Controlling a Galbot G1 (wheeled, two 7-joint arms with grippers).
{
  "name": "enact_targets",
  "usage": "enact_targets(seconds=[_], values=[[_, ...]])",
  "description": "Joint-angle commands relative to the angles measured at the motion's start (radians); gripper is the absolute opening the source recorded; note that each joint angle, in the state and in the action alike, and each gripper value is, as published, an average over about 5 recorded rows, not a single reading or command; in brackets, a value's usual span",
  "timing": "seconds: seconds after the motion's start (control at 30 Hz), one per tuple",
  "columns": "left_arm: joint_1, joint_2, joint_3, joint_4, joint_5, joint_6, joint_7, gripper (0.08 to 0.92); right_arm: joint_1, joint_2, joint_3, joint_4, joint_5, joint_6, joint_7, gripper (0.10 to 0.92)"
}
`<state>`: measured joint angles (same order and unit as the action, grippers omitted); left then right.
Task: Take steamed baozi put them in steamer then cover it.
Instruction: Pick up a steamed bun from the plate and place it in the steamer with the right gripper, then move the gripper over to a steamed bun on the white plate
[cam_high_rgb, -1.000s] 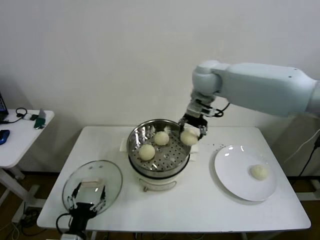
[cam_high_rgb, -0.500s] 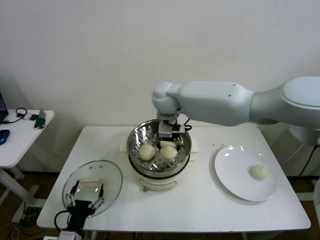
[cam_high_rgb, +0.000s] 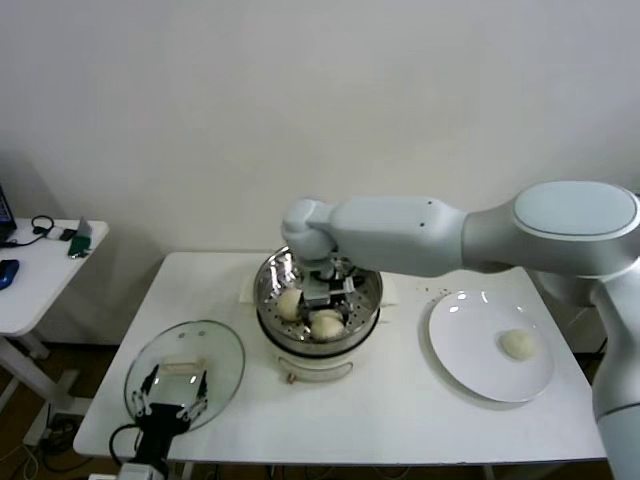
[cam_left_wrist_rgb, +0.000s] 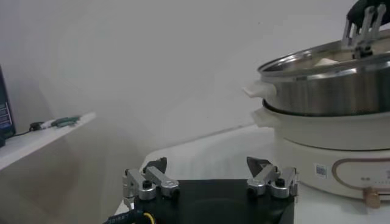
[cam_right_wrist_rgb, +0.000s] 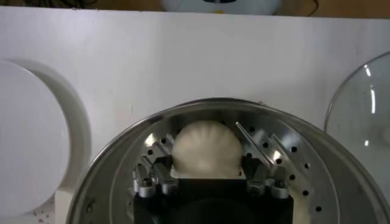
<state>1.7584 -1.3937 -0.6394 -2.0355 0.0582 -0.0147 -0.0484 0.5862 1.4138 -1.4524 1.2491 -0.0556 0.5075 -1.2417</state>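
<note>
The steel steamer (cam_high_rgb: 268, 282) stands on its cream pot base mid-table. My right gripper (cam_high_rgb: 326, 306) reaches down into the basket, open. In the right wrist view, my right gripper (cam_right_wrist_rgb: 202, 146) has its fingers spread on either side of a cream-white baozi (cam_right_wrist_rgb: 207, 149) lying on the perforated floor. The head view shows that baozi (cam_high_rgb: 327, 324) and another (cam_high_rgb: 290, 303) in the basket. One more baozi (cam_high_rgb: 518, 344) lies on the white plate (cam_high_rgb: 470, 350). The glass cover (cam_high_rgb: 185, 372) lies flat at the front left. My left gripper (cam_high_rgb: 170, 397) is parked open over its near part.
The plate sits to the right of the steamer, near the table's right edge. A small side table (cam_high_rgb: 40, 270) with cables stands off to the left. The left wrist view shows the steamer (cam_left_wrist_rgb: 323, 91) side-on, with the right gripper's fingers (cam_left_wrist_rgb: 362, 24) above its rim.
The right gripper carried a baozi from the steamer's right rim into the basket, then spread its fingers off it. The left arm has not moved.
</note>
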Motion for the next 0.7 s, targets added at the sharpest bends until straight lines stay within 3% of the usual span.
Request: enact_targets(seconds=[0.03,0.4,0.6,0.7], values=[[0.001,0.000,0.001,0.002,0.000,-0.001,0.000,0.823,-0.015,0.010,0.012,-0.001,-0.034,0.012,-0.004,0.814],[0.003,0.002,0.003,-0.003,-0.001,-0.001,-0.001,0.823,0.110,-0.126,0.063,0.027,0.001,0.003,0.010,0.823],[0.008,0.008,0.001,-0.009,-0.006,-0.004,-0.001,0.823,0.280,-0.325,-0.148,0.022,0.321,-0.288,0.193,0.823],[0.008,0.006,0.004,-0.009,-0.007,-0.006,-0.001,0.823,0.307,-0.429,-0.205,0.026,0.404,-0.395,0.224,0.823]])
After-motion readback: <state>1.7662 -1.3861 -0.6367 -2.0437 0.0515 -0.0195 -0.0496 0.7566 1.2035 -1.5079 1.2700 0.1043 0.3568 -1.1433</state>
